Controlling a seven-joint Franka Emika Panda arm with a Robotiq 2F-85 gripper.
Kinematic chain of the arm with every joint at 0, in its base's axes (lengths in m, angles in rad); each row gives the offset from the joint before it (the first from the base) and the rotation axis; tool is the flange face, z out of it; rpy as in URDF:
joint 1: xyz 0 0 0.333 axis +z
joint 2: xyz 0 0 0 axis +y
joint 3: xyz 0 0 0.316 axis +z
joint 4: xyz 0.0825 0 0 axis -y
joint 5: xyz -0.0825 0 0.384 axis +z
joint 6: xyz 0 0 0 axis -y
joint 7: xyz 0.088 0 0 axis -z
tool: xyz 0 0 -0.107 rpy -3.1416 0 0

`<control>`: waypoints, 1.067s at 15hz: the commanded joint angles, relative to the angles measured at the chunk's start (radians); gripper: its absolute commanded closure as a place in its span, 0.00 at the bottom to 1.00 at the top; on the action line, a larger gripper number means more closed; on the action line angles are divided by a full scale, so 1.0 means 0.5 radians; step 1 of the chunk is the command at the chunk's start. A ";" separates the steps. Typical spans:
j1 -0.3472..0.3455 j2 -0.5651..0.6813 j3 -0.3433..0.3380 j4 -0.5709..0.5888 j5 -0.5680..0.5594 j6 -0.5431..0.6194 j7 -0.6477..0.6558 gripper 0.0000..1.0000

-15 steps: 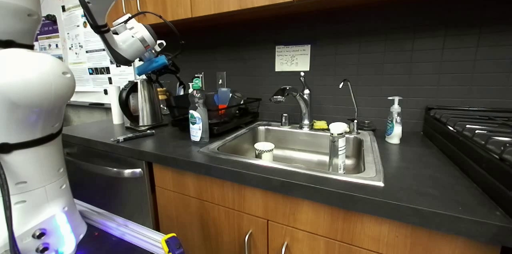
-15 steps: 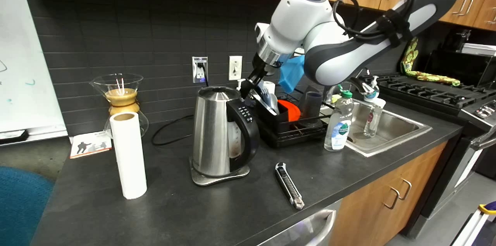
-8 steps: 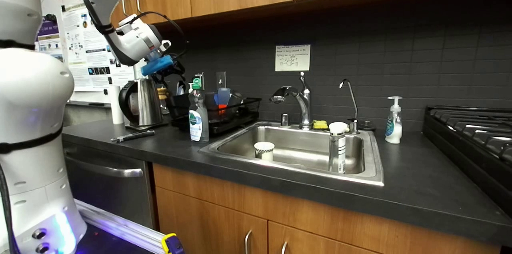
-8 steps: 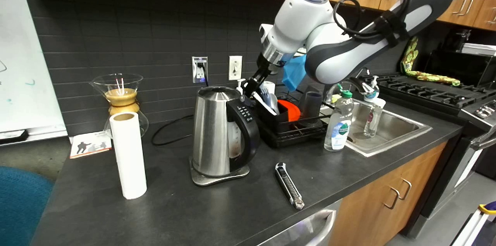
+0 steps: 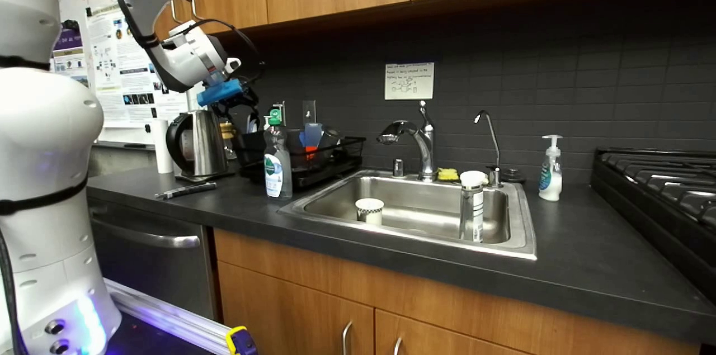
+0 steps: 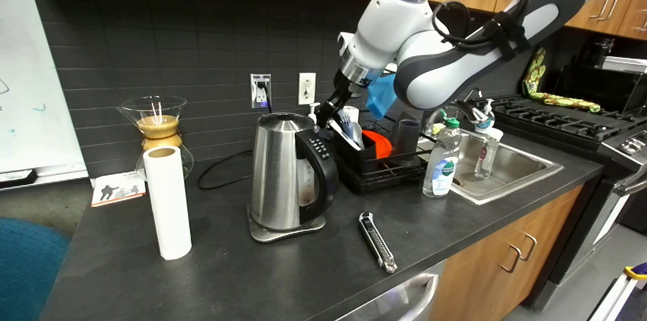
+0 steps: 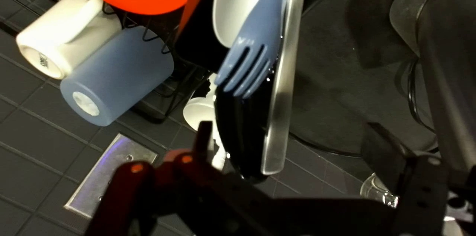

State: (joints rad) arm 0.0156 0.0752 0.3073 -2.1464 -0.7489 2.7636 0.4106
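Kitchen counter (image 6: 227, 270): dark, below black tiled wall (image 6: 151, 58).
Gripper (image 7: 290, 132): I see jaws apart.
Blue fork (image 7: 262, 28): in black caddy (image 6: 361, 162), near gripper.

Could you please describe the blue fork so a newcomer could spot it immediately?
Find the black dish rack between kettle and sink, then its utensil holder. The blue fork inside has a pronged tip, unlike the pale spoon and metal utensil.

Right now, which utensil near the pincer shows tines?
The blue fork; the pale spoon beside it has a rounded end, and the silver utensil a blunt one.
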 commanded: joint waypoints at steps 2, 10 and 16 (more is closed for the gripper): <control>0.017 -0.048 0.017 -0.019 0.000 -0.003 0.023 0.00; 0.023 -0.026 0.039 -0.034 0.032 -0.013 0.022 0.00; -0.002 0.014 0.031 -0.029 0.115 0.005 -0.028 0.00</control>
State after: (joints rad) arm 0.0213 0.0775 0.3232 -2.1616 -0.7200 2.7624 0.4163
